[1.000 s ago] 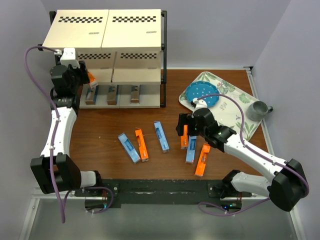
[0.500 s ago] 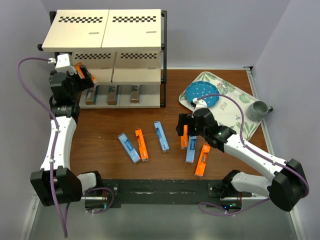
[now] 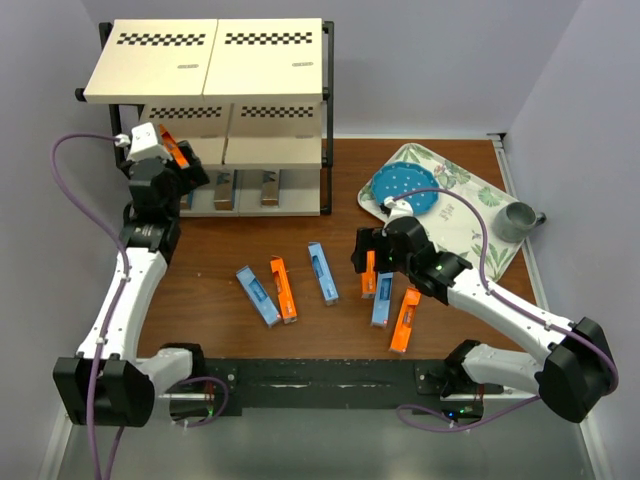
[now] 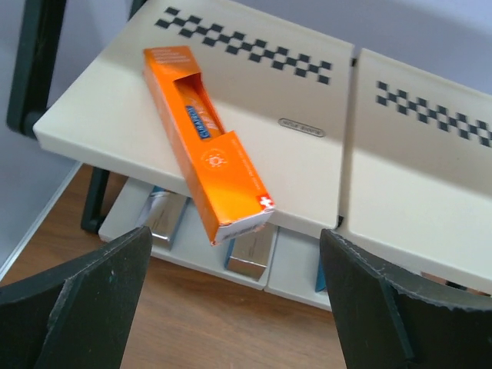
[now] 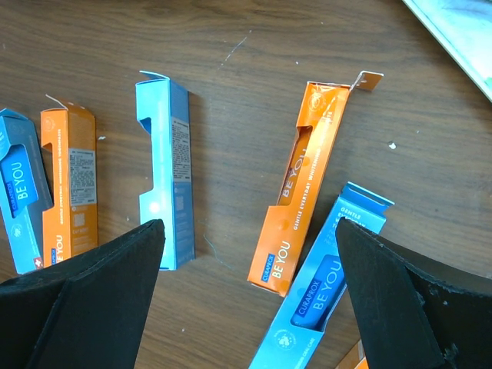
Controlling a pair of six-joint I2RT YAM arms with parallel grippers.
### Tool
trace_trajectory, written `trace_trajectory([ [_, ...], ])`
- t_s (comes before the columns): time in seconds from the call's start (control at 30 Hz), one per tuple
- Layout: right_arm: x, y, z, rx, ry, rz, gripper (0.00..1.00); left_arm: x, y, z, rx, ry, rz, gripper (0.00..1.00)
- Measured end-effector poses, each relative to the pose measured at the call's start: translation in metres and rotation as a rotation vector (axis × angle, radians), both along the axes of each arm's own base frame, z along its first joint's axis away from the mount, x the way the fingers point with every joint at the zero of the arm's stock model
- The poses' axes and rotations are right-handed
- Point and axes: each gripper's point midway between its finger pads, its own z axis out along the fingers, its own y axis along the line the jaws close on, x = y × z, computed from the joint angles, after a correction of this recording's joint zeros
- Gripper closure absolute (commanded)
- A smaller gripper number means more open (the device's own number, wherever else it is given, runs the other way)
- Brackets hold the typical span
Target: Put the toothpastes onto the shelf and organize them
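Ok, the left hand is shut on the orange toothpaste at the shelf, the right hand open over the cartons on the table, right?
No: the left hand is open; the orange toothpaste lies loose on the shelf, as the left wrist view shows. The right hand is open over the cartons on the table.

Overhead and close left-wrist views share the shelf [image 3: 150, 72].

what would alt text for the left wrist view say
An orange toothpaste carton lies diagonally on a cream shelf board, its near end at the board's front edge. The left gripper, open, frames it from below; more cartons stand on the tier underneath.
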Motion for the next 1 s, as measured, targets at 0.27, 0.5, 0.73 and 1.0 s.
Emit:
trace_trajectory([
  [0.27, 0.000, 0.001, 0.000, 0.000, -0.001, 0.003, 0.02, 0.008, 0.016, -0.031, -0.024, 0.081, 0.138, 0.04],
  [0.5, -0.001, 0.001, 0.001, 0.002, -0.003, 0.003, 0.02, 0.017, 0.017, -0.041, -0.022, 0.123, 0.155, 0.12],
  [0.73, -0.001, 0.001, 0.002, 0.004, -0.006, 0.005, 0.02, 0.020, 0.019, -0.032, -0.012, 0.113, 0.163, 0.43],
  [1.0, -0.001, 0.001, 0.006, 0.011, -0.017, 0.005, 0.02, 0.013, 0.062, -0.036, -0.009, 0.139, 0.214, 0.49],
])
